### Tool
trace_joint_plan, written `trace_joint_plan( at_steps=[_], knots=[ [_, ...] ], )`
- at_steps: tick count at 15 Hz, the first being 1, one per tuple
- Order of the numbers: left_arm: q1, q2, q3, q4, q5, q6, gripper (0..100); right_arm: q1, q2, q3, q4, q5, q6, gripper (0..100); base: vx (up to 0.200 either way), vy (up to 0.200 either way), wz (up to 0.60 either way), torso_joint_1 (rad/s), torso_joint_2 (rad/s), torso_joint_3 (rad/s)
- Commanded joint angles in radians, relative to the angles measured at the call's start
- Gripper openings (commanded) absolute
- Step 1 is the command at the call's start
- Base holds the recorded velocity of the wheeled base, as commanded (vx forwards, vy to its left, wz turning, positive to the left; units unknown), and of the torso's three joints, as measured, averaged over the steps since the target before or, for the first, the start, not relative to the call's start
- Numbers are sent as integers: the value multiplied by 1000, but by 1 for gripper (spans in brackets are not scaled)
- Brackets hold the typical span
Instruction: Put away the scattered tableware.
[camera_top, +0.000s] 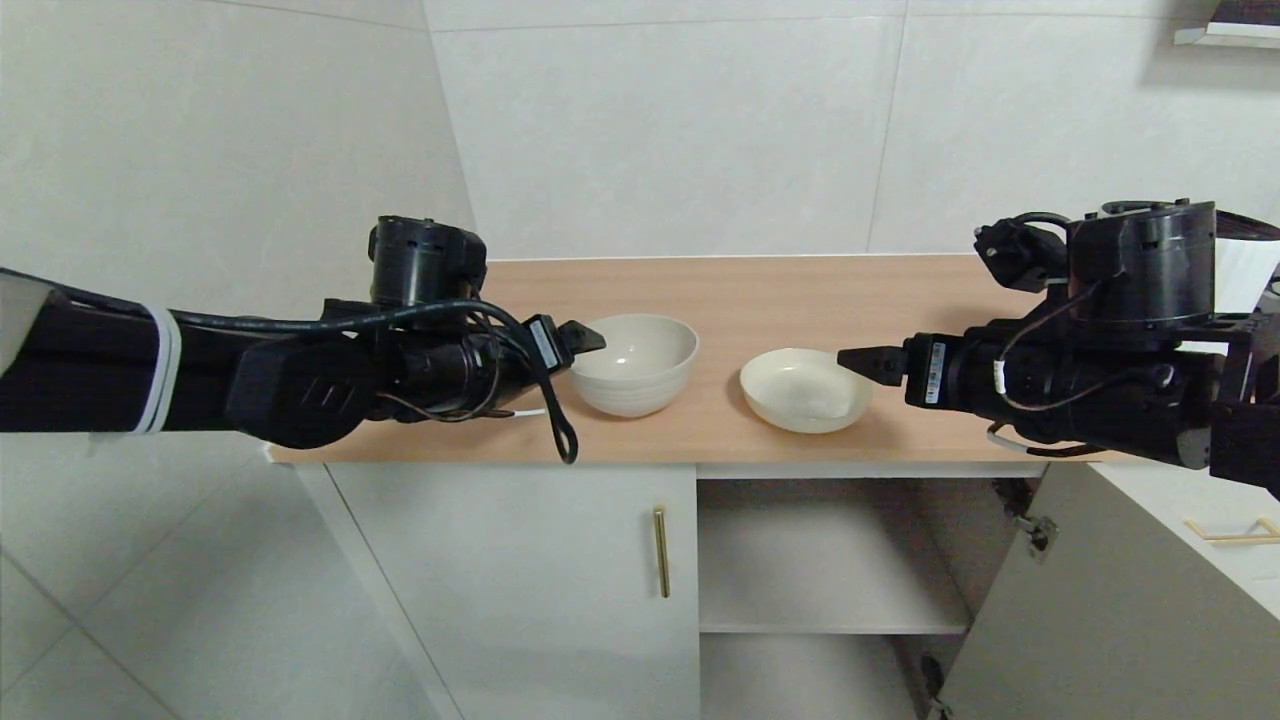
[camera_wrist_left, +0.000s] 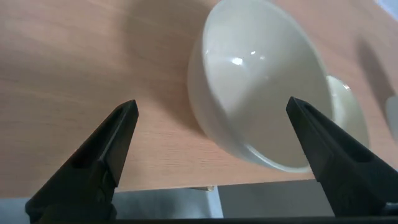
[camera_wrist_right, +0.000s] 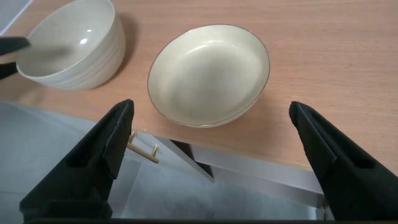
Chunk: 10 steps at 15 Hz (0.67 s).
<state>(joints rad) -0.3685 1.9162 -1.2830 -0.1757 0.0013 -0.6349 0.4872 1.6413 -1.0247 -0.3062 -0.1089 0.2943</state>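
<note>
Observation, left to right. Left gripper (camera_top: 585, 340): released, fingers spread wide with nothing between them, held level and low at the left side of a deep off-white ceramic bowl (camera_top: 635, 362). Left wrist view puts the bowl ahead of the fingertips, framed by them. Whether a tip touches the rim cannot be told.

The deep bowl stands upright on the light wooden countertop (camera_top: 760, 290), near its front edge. Just beside it, not touching, sits a shallow cream dish with a thin dark rim (camera_top: 805, 390), also upright.

Right gripper (camera_top: 865, 362): likewise released, jaws wide, tip at the right rim of the shallow dish. Contact uncertain.

Judgement: the arms come in sideways and mirrored, one per vessel, probably so each can slip a finger over a rim and pinch the wall. The wide opening suits that approach.

Below the counter is a white cabinet. Its left door (camera_top: 520, 580) is closed and has a brass handle (camera_top: 660, 550). The right compartment (camera_top: 830, 560) stands open with its door (camera_top: 1080, 620) swung out, likely the storage spot. Neither vessel is lifted, so the task is at its start.

Risk: glazed rims may slip in a thin pinch.
</note>
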Motion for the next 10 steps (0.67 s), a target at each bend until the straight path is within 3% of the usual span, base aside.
trace_joint_plan(
  at_steps=[1, 2, 6, 8, 10],
  knots=[
    [-1, 24, 1, -10, 0, -2, 100, 1, -3, 2, -1, 0, 0, 100, 0, 0, 0, 0, 0, 0],
    [-1, 24, 1, -11, 0, 0, 0, 1, -3, 2, -1, 0, 0, 100, 0, 0, 0, 0, 0, 0],
    [-1, 20, 4, -11, -14, -5, 0, 1, -5, 0, -1, 0, 8, 100, 0, 0, 0, 0, 0, 0],
    [0, 4, 4, -11, -17, -29, 0, 1, -3, -9, 2, 2, 19, 100, 0, 0, 0, 0, 0, 0],
    [-1, -3, 5, -10, -15, -31, 0, 1, 9, -32, 10, -2, 40, 100, 0, 0, 0, 0, 0, 0]
  ],
)
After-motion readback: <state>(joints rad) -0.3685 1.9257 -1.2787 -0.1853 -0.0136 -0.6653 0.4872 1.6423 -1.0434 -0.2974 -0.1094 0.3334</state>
